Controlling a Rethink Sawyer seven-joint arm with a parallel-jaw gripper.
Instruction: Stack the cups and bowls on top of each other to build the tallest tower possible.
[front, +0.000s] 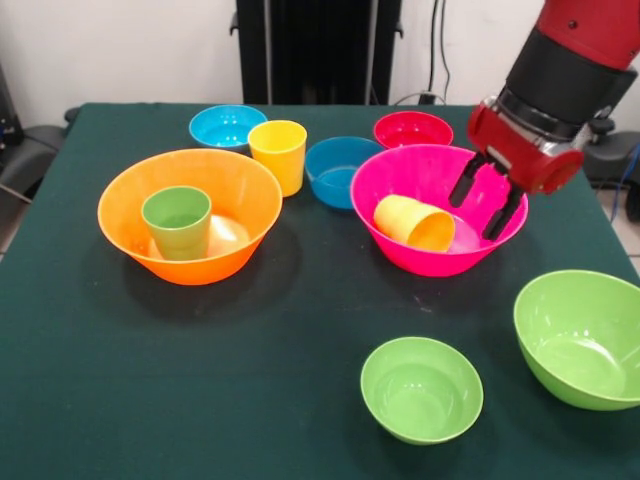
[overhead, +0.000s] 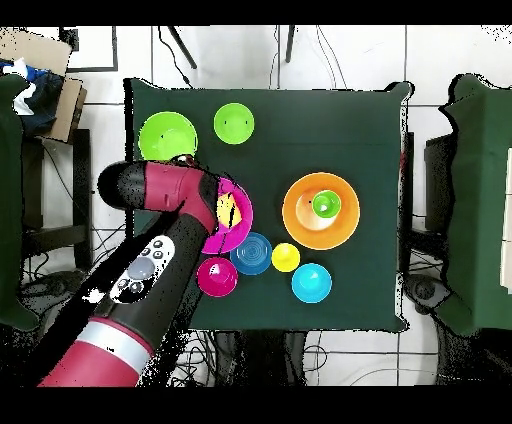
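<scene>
My gripper (front: 485, 198) is open and empty, its fingers (front: 465, 184) hanging over the right side of the large hot pink bowl (front: 430, 262). An orange-yellow cup (front: 413, 222) lies on its side in that bowl, just left of the gripper. A green cup (front: 177, 222) stands upright in the large orange bowl (front: 200, 265). A yellow cup (front: 278, 155) stands on the table between them. In the overhead view my arm (overhead: 165, 190) covers the gripper and part of the pink bowl (overhead: 240, 225).
A light blue bowl (front: 228, 126), a darker blue bowl (front: 340, 170) and a red-pink bowl (front: 413, 130) sit at the back. A small lime green bowl (front: 421, 388) and a large lime green bowl (front: 583, 338) sit at the front right.
</scene>
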